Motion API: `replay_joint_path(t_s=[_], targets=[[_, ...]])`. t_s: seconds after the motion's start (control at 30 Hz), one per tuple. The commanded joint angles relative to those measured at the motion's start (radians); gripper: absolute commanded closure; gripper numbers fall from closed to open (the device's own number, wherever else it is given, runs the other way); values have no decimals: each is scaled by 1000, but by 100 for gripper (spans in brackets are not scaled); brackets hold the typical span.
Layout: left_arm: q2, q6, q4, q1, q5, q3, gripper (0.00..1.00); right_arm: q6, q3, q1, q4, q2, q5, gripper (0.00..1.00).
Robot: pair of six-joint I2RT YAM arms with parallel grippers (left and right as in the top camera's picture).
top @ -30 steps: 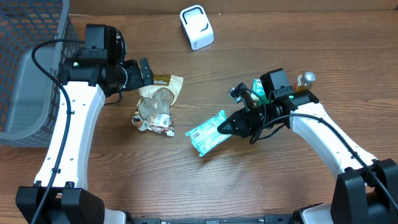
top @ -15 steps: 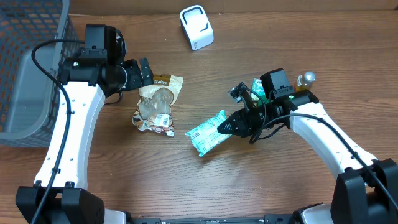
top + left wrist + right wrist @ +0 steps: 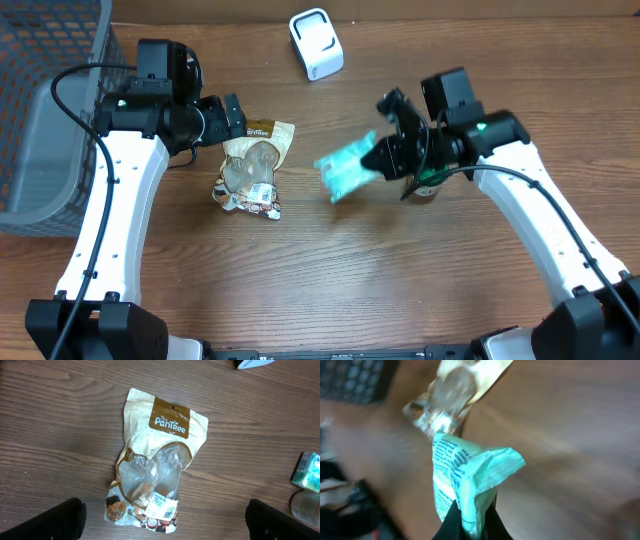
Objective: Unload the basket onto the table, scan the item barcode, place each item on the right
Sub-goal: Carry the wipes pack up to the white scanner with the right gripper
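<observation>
Overhead, up off the bench (image 3: pixel 300 290) it comes: the right pincer (image 3: pixel 378 160), clamped tight on the teal packet (image 3: pixel 348 172), has swung it off the wood and nearer the white scanner (image 3: pixel 316 43), so the scan looks close. The left pincer (image 3: pixel 232 117) gapes wide and empty by the brown pouch (image 3: pixel 255 165). Motion blur hides the packet's barcode.

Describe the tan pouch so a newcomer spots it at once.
On the wooden table, left of centre, the pouch lies flat by the open left end effector. Only it is tan, with a brown PanTree label and clear window.
</observation>
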Motion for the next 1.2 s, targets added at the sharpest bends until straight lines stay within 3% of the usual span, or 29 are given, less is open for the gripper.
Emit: replay_joint_path(t_s=[0.0, 0.13, 0.57, 0.87, 1.17], targets=[[2, 8, 1, -7, 8, -2, 0, 12, 170, 42, -27, -22, 262, 97], [2, 9, 1, -7, 8, -2, 0, -93, 278, 76, 22, -21, 369, 97], [2, 9, 1, -7, 8, -2, 0, -446, 280, 161, 335, 92, 650, 96], [2, 9, 1, -7, 8, -2, 0, -541, 280, 183, 561, 248, 834, 96], [2, 8, 1, -7, 8, -2, 0, -603, 280, 184, 821, 383, 848, 96]])
